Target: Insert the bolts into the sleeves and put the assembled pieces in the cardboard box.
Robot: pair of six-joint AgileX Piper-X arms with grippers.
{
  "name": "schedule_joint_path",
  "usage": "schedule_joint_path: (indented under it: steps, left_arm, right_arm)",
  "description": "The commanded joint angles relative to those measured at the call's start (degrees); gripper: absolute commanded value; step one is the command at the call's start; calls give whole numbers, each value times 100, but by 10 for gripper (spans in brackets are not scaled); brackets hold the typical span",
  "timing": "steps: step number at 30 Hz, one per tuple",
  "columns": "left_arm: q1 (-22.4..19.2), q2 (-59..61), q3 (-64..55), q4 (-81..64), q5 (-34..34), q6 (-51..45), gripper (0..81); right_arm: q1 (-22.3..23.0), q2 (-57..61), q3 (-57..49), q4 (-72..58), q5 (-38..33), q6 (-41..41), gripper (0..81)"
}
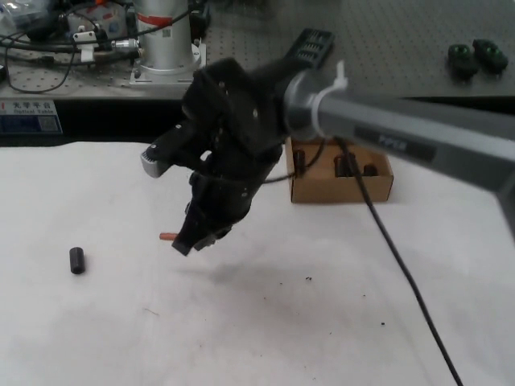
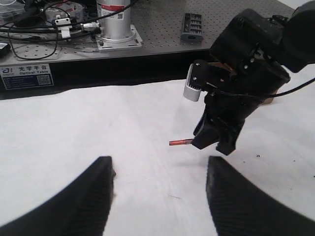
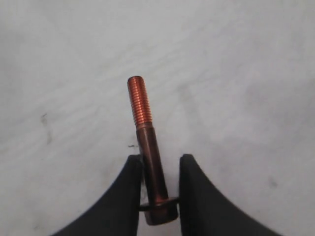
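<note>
My right gripper [image 1: 193, 238] hangs a little above the white cloth, shut on a copper bolt [image 3: 147, 142]. It holds the bolt near the head, and the threaded end sticks out past the fingertips. In the high view the bolt's tip [image 1: 167, 236] points toward the left side of the bench. A black sleeve [image 1: 76, 260] lies on the cloth farther left, apart from the bolt. The cardboard box [image 1: 338, 190] stands behind the arm with dark pieces inside. My left gripper [image 2: 160, 189] is open and high over the cloth, facing the right gripper [image 2: 215, 141] and the bolt [image 2: 180, 142].
A white cloth [image 1: 306, 338] covers the bench. The right arm's cable [image 1: 396, 253] trails across it toward the front. Behind the cloth, a perforated metal table holds a silver post [image 1: 165, 36], tangled cables, a black finned block [image 1: 311, 47] and two dark green parts [image 1: 476, 58].
</note>
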Motion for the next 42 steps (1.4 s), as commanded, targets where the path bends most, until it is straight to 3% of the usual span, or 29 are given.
schedule_joint_path:
  steps: [1, 5, 9, 13, 20, 22, 25, 26, 32, 38, 42]
  left_arm:
    - [9, -28, -62, -73, 111, 719, 412]
    - [9, -28, -62, -73, 118, 1403, 412]
    - [9, -28, -62, -73, 118, 1473, 412]
    - [9, -28, -62, -73, 118, 1504, 412]
    - [9, -28, 7, -73, 155, 1578, 412]
    - [9, -28, 44, -73, 205, 1557, 412]
    - [9, -28, 107, -73, 496, 1555, 412]
    - [9, -28, 119, -50, 567, 1555, 412]
    - [9, 285, 132, -51, 693, 1555, 412]
    - [9, 1023, 132, -71, 784, 1569, 412]
    - [14, 1246, 80, -96, -242, 1584, 412]
  right_arm:
    - [50, -170, -39, 739, -719, -688, 54]
    - [56, -183, 169, 948, -1400, -1113, 54]
    - [72, -183, 560, 1215, -1870, -1580, 54]
    - [163, -183, 926, 1439, -1988, -2201, 54]
    - [345, -183, 1017, 1369, -2031, -2228, 14]
    - [381, -183, 1017, 1371, -2031, -2228, 133]
    - [394, -183, 1017, 1371, -2019, -1985, 388]
    - [394, -183, 1017, 1360, -1943, -1802, 428]
    - [394, -327, 1017, 1458, -1641, -1466, 319]
    - [347, -712, 1017, 1234, -1102, -1260, 314]
    - [294, -847, 1006, 425, -941, -112, 314]
